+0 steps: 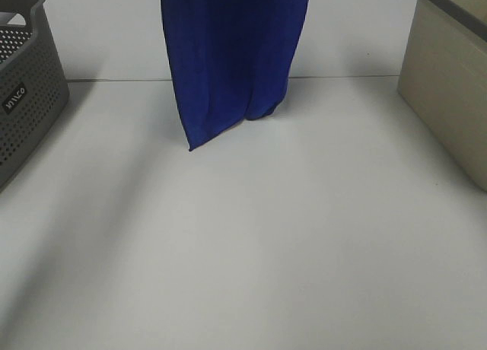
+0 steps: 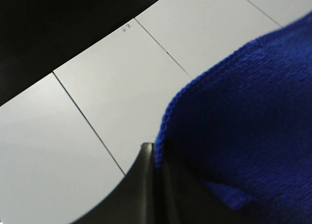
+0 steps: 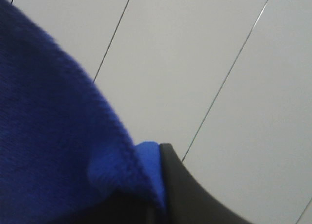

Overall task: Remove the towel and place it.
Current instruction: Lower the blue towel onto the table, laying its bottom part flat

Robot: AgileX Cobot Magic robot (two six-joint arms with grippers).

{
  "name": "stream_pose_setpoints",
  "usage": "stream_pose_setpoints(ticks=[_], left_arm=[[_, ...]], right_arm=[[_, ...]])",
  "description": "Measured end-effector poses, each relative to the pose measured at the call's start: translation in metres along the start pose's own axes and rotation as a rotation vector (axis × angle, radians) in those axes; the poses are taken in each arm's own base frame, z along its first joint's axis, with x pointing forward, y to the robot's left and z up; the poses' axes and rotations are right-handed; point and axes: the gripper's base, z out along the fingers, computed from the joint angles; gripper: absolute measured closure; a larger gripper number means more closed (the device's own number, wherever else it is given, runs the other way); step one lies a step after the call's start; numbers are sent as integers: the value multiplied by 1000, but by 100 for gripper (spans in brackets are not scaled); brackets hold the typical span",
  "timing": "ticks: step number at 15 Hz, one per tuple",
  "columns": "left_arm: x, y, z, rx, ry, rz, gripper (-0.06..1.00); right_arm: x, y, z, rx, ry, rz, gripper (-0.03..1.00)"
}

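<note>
The royal-blue towel (image 1: 232,57) hangs down from above the top edge of the exterior high view, its lower corner touching or just over the white table (image 1: 251,236) near the back middle. Neither gripper shows in that view. In the left wrist view my left gripper (image 2: 155,156) is shut on the towel's edge (image 2: 248,117), with dark fingers (image 2: 144,185) pinching the cloth. In the right wrist view my right gripper (image 3: 156,156) is shut on the towel (image 3: 44,117), with a dark finger (image 3: 180,190) against a folded bit of its edge.
A grey perforated basket (image 1: 23,91) stands at the left edge of the table. A beige bin (image 1: 453,84) with a dark rim stands at the right edge. A white panelled wall with thin seams lies behind both wrists.
</note>
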Motion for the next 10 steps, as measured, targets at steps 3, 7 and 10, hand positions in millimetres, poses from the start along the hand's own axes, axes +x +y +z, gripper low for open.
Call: stream_pose_setpoints(ticks=[3, 7, 10], left_arm=[[2, 11, 6, -36, -36, 49, 94], [3, 17, 6, -42, -41, 74, 94], [4, 17, 6, -36, -33, 83, 94]], right_arm=[[-12, -7, 2, 31, -58, -12, 95], [-15, -9, 1, 48, -86, -30, 95], [-17, -11, 1, 64, -117, -43, 95]])
